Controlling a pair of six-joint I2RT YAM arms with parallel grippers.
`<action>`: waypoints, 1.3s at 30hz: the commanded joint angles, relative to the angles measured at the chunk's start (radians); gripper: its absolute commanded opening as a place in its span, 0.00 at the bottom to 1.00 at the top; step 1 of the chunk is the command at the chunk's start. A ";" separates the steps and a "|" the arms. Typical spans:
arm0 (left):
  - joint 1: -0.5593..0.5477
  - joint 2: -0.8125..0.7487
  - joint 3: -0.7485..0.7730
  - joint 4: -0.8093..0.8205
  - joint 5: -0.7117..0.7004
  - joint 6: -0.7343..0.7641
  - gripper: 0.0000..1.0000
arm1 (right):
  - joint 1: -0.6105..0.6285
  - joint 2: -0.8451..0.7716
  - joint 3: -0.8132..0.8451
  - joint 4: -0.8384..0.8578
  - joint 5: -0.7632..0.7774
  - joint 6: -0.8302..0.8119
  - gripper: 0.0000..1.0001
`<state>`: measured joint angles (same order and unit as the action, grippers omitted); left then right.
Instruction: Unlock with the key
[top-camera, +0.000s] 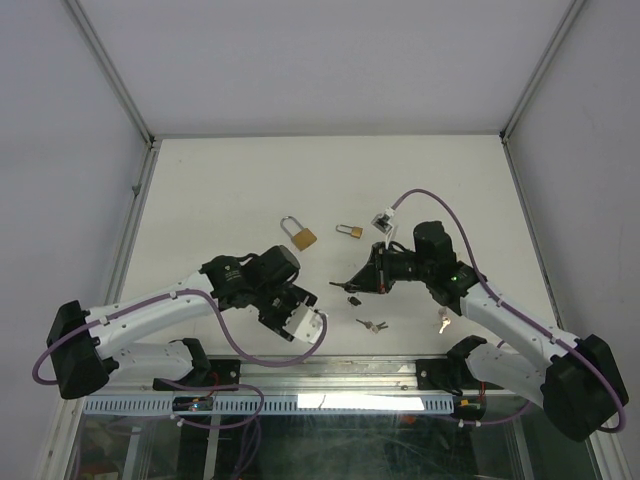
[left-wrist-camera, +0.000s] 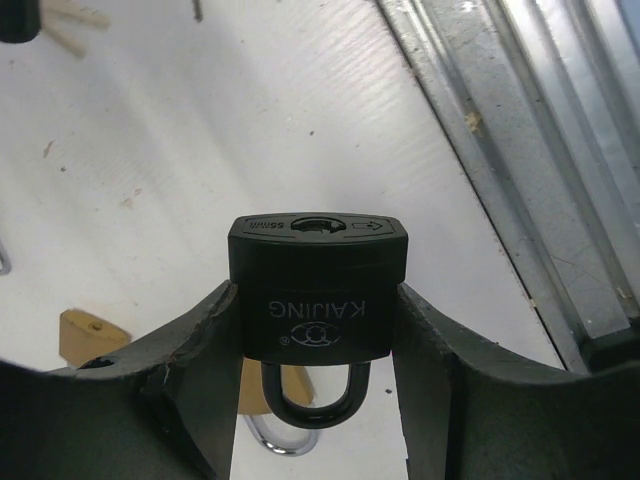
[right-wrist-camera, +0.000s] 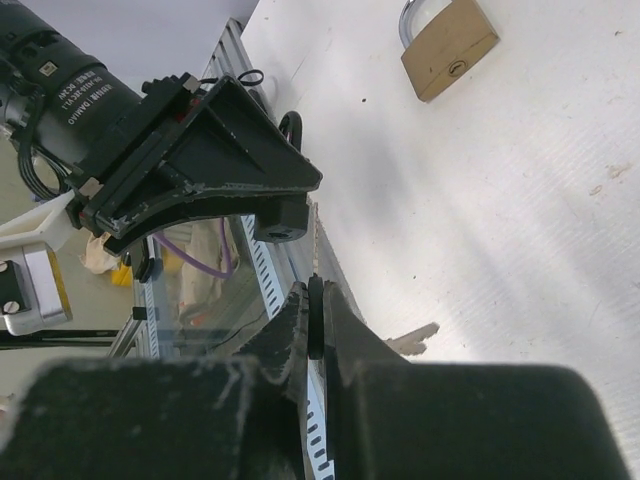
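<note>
Along the near edge of the counter (top-camera: 220, 190), just right of its middle, a small bunch of loose keys (top-camera: 372, 324) lay on the white surface. A little beyond them the two arms were held with a gap between their tips.

The left end effector (left-wrist-camera: 318, 300) was grasping a black padlock (left-wrist-camera: 318, 255). Its fingers pressed on the lock's two sides, the shackle was tucked back toward the wrist, and the keyhole face was turned outward. From where I stood the keyhole was bare.

Facing it, the right end effector (right-wrist-camera: 312, 292) was clenched on a key (right-wrist-camera: 316, 320). The thin dark head was pinched between the fingers and the slim blade stuck out toward the padlock. The blade's tip was still short of the lock, not touching it.

Farther in, toward the middle of the counter, two brass padlocks lay flat and apart from each other. The larger brass padlock (top-camera: 300, 237), with a long shackle, was on the left and the smaller brass padlock (top-camera: 351, 232) on the right.
</note>
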<state>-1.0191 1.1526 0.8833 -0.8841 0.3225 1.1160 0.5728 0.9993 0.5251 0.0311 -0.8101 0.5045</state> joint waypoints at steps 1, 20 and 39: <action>0.011 -0.011 0.054 -0.058 0.161 0.094 0.00 | -0.002 -0.035 0.001 0.030 -0.050 -0.029 0.00; 0.360 0.575 0.454 -0.562 0.737 -0.257 0.00 | -0.002 -0.095 0.000 -0.026 -0.111 -0.082 0.00; 0.268 0.450 0.352 -0.564 0.739 -0.123 0.00 | -0.002 -0.115 0.018 -0.087 -0.091 -0.108 0.00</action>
<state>-0.6971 1.6962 1.2610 -1.4151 0.9714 0.9146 0.5728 0.9005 0.5156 -0.0738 -0.8982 0.4145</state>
